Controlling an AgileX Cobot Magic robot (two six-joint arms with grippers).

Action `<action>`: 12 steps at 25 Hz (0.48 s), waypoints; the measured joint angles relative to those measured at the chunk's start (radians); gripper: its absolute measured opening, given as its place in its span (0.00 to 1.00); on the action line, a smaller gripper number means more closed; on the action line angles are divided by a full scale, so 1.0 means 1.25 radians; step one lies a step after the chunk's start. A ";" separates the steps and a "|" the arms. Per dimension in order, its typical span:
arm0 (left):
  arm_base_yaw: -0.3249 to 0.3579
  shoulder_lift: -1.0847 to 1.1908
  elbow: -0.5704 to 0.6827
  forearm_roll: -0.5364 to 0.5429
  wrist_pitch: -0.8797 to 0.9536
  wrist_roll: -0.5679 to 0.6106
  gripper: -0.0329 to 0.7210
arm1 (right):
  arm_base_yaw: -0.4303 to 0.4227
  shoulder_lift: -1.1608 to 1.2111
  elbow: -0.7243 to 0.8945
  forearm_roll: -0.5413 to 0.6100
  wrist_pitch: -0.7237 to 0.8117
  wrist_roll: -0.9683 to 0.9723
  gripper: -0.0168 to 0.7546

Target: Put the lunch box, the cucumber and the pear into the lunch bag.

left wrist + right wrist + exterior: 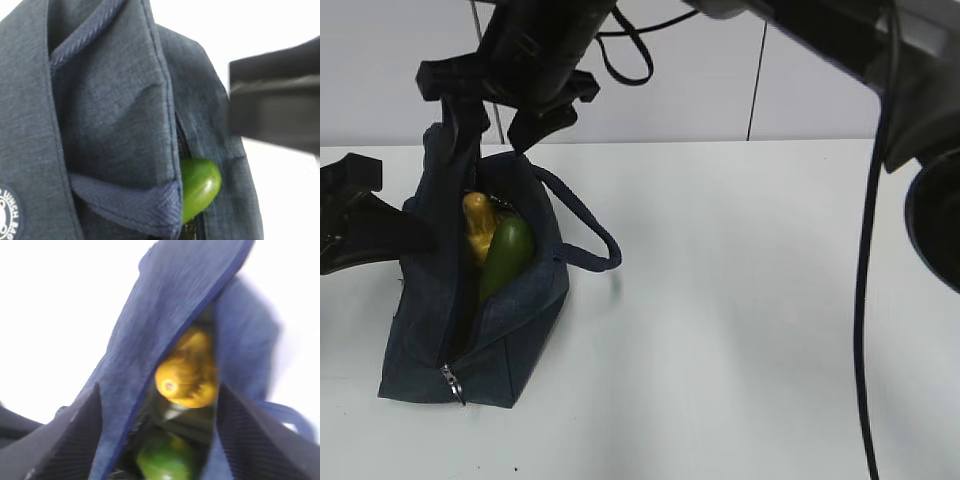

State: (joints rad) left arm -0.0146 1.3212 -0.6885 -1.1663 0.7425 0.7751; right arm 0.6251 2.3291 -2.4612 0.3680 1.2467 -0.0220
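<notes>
The navy lunch bag (510, 330) stands open at the left of the table. The yellow pear (478, 225) and the green cucumber (507, 255) stick up out of its opening. My right gripper (498, 125) reaches across and hovers open just above the opening; in the right wrist view its fingers (75, 440) straddle the bag mouth over the pear (187, 380) and the cucumber (165, 460). The top of the bag's left wall stands up against its left finger. My left gripper (415, 235) meets the bag's left wall and seems shut on the fabric. The lunch box is hidden.
One of the bag's handles loops out to the right. The zipper pull (453, 385) hangs at the bag's near end. Cables hang at the right. The left wrist view shows the bag fabric (110, 115), the cucumber tip (200, 187) and the right gripper's dark body (275, 115).
</notes>
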 joint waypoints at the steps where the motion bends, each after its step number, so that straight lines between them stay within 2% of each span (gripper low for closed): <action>1: 0.000 0.000 0.000 0.000 0.000 0.000 0.02 | 0.000 -0.009 -0.003 -0.024 0.000 0.002 0.74; 4: 0.000 0.000 0.000 0.000 0.002 0.000 0.02 | 0.000 -0.028 -0.004 -0.073 0.001 0.018 0.74; 12: 0.000 0.000 0.000 0.000 0.002 0.000 0.02 | 0.000 -0.031 0.033 -0.135 0.003 0.041 0.73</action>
State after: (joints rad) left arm -0.0146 1.3212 -0.6885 -1.1663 0.7445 0.7751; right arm 0.6251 2.2899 -2.4198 0.1997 1.2506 0.0298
